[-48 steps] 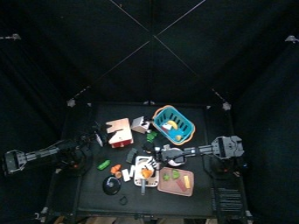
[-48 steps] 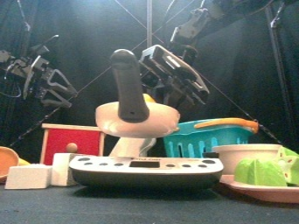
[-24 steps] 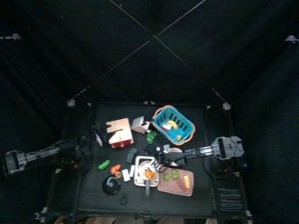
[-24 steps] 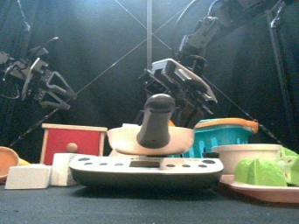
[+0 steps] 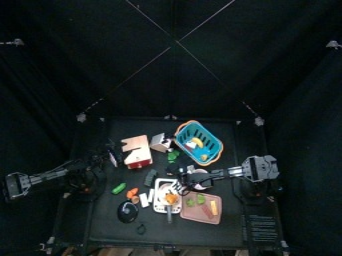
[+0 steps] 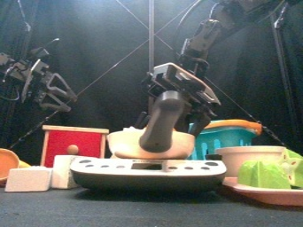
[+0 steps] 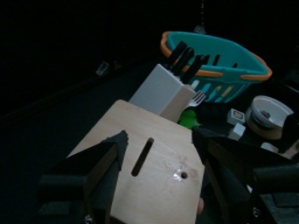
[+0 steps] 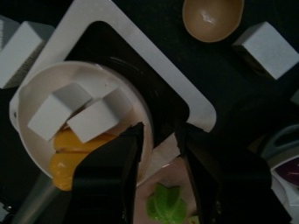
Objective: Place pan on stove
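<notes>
Pretty clearly my lab test pen, not a real kitchen: black curtains (image 5: 80,60) all around a small black table (image 5: 100,225), and it's all toy stuff, like the white play stove (image 6: 148,170) and teal basket (image 5: 199,141).

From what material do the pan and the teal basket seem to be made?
The pan looks like matte cream plastic with a dark grey handle: its surface is smooth and even, without metallic shine. The teal basket also looks like moulded plastic: slotted walls and a glossy orange rim. Neither material is certain from the pictures.
</notes>
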Robot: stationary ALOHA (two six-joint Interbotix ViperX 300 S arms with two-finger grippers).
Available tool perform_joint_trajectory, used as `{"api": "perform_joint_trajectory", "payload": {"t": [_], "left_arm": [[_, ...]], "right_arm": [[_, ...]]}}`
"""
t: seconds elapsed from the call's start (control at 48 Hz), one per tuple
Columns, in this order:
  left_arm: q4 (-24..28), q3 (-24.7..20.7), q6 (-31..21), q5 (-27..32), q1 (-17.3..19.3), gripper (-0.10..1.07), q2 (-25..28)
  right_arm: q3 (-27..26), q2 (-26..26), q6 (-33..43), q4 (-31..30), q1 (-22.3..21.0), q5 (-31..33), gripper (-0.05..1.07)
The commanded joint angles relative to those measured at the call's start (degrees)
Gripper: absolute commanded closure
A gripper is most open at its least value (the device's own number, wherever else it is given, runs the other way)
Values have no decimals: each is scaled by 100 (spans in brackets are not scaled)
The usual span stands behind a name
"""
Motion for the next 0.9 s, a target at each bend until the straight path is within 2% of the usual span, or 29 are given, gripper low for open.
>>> {"api": "perform_joint_trajectory", "payload": {"t": [0.0,0.562,0.75,0.875], "left_arm": [[18,-53,0,-26,9,3,18],[18,-62,0,-26,9,3,9],[-114,-123,-70,-18,-79,3,18],[-721,-211,-193,264,-457,3,-35]], "right_arm": [[-176,-264,0,-97,-18,132,27],[-589,-536,-123,-422,0,88,27],[-861,-677,-765,-765,-88,-387,27],[-976,-677,-1433,-879,-237,-835,28]]}}
